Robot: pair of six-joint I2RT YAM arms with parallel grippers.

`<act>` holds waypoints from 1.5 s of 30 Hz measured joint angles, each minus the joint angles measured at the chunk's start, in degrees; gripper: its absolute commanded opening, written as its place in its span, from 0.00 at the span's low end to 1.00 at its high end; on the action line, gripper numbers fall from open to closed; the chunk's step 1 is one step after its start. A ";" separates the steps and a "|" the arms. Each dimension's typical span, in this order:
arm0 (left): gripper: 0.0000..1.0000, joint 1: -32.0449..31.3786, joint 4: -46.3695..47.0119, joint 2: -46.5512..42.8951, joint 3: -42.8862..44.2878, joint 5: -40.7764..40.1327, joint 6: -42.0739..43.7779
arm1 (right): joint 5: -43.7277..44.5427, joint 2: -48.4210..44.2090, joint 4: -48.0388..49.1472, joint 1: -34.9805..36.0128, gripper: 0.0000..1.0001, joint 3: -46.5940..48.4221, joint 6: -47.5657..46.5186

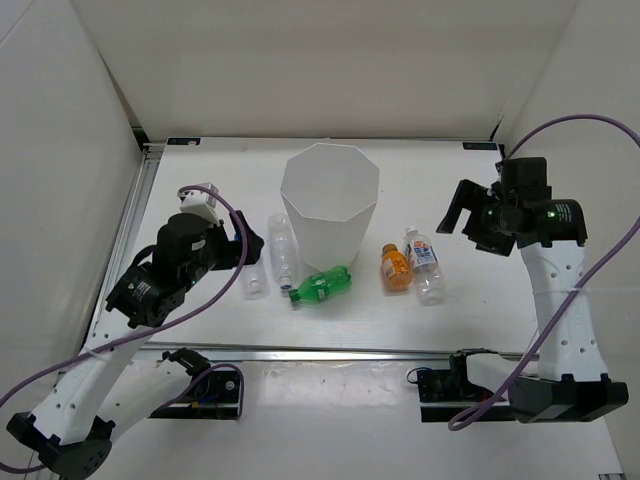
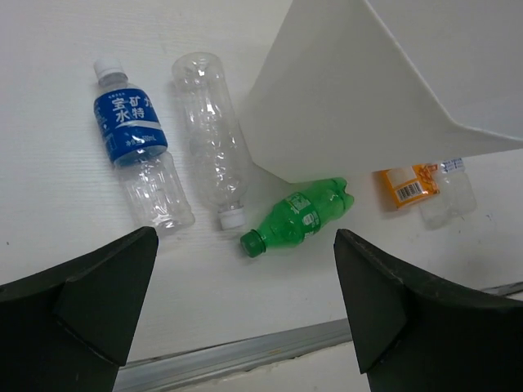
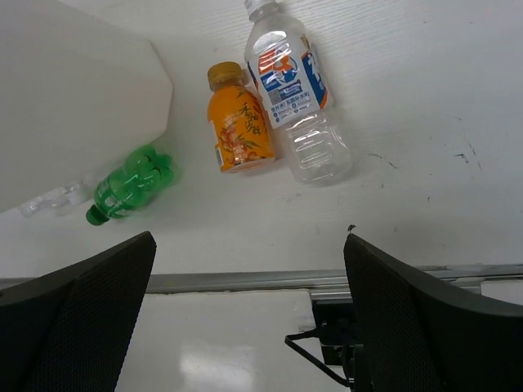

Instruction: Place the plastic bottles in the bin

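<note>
Left gripper [image 2: 245, 261] and right gripper [image 3: 249, 253] gape empty; lower the right astride the orange bottle [image 3: 237, 131] mid-body, avoiding the touching white-labelled bottle [image 3: 294, 90].

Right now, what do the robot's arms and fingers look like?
The left arm and right arm have white links dotted with holes, black joint housings, and a purple cable each. The left fingers are plain black wedges; the right fingers black with mesh texture. A green light shows on the right wrist.

The left end effector [image 2: 245, 235] hovers with jaws spread wide, gripping nothing. The right end effector [image 3: 249, 238] does likewise. Both arms are raised, elbows bent.
</note>
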 measured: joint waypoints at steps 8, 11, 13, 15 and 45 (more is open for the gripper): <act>1.00 1.33 -2.19 -1.46 0.00 -1.03 -1.09 | 0.59 5.03 2.32 0.24 1.00 -8.22 -2.71; 1.00 1.38 -3.67 -1.51 -0.76 -1.68 -2.97 | 1.42 9.62 4.11 0.26 1.00 -12.74 -2.80; 1.00 1.38 -4.59 -1.46 -1.40 -1.75 -3.89 | 1.44 13.57 5.97 0.26 1.00 -13.99 -2.82; 1.00 1.38 -5.95 -1.27 -1.68 -1.95 -4.79 | 1.40 17.05 8.15 0.52 1.00 -14.45 -2.84; 1.00 1.38 -14.69 2.64 -2.19 -10.64 -9.35 | 4.28 37.46 5.55 1.55 0.32 16.87 0.46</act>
